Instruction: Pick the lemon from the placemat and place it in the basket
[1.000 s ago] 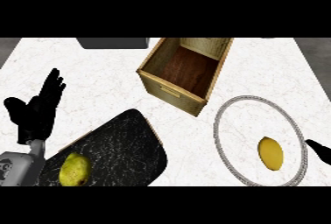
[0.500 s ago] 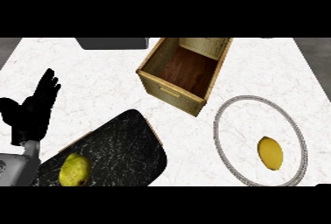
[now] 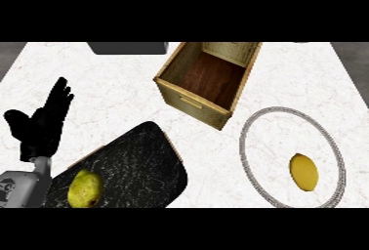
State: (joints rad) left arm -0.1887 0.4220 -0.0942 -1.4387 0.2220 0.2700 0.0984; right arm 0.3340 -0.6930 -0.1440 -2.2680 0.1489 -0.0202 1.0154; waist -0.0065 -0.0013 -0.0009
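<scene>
Lemon on round placemat, white marble counter, left hand fingers spread.

The left robot hand is showing at the view's left side, resting open with its fingers pointing straight up and its thumb spreading out to the left. Directly below it, the grey forearm is entering from the lower left corner.
</scene>
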